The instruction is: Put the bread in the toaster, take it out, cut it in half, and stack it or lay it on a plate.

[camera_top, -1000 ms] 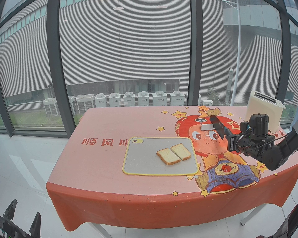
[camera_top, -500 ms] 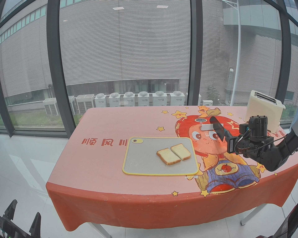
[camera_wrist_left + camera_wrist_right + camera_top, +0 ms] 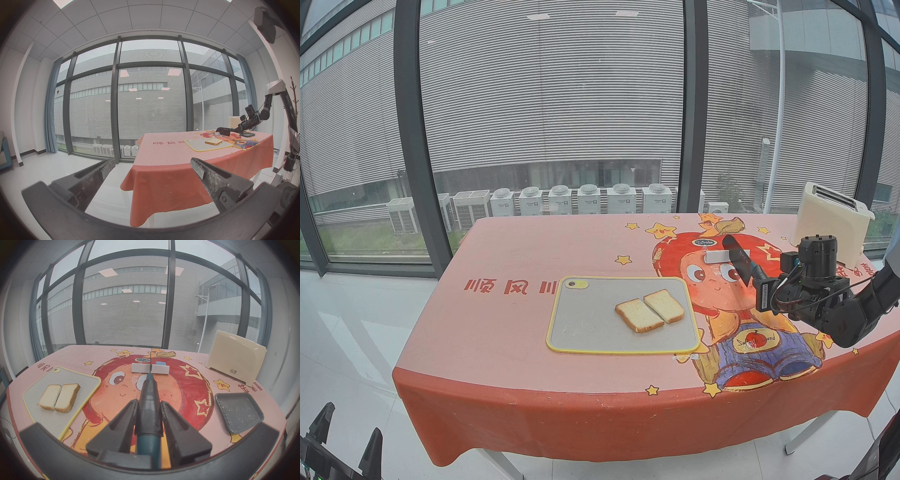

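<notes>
Two bread halves (image 3: 640, 314) (image 3: 664, 305) lie side by side on the grey, yellow-rimmed cutting board (image 3: 587, 325). My right gripper (image 3: 759, 278) hovers over the table right of the board, shut on a dark knife (image 3: 739, 256). In the right wrist view the knife (image 3: 148, 396) sits between the closed fingers (image 3: 125, 419), its blade aimed at a white knife rest (image 3: 150, 368). The cream toaster (image 3: 831, 222) stands at the far right. A dark grey tray plate (image 3: 239, 410) lies beside it. My left gripper (image 3: 153, 175) hangs open, low off the table's left front corner.
The table (image 3: 519, 337) wears an orange cartoon cloth, with bare cloth left of the board and along the front edge. Tall windows stand right behind the table. The white knife rest (image 3: 717, 256) lies on the cloth under the knife tip.
My right gripper has sunk slightly with the knife still in it. The bread halves and the left gripper have not moved.
</notes>
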Motion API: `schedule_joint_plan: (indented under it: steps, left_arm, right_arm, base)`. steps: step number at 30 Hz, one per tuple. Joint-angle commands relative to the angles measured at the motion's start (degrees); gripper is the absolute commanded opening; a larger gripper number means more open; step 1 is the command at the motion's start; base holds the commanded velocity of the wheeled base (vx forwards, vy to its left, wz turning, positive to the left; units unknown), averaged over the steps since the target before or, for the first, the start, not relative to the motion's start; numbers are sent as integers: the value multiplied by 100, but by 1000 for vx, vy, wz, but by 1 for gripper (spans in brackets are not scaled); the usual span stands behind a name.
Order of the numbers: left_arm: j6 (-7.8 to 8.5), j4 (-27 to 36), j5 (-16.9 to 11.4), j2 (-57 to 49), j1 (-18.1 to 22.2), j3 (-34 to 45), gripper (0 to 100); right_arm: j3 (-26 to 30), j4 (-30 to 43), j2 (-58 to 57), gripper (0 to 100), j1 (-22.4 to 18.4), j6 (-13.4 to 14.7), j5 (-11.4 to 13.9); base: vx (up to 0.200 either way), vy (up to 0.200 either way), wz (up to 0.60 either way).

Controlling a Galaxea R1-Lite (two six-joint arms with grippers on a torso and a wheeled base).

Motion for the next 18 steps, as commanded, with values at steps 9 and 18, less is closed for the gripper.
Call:
schedule_joint_plan:
  steps: [9,18]
  left_arm:
    - [-1,0,1,9,-1,101,100]
    - [-1,0,1,9,-1,101,100]
  right_arm:
    - [7,-1,12,100,9,10,2]
    - [7,-1,12,100,9,10,2]
  base:
    - [0,0,0]
    - [0,0,0]
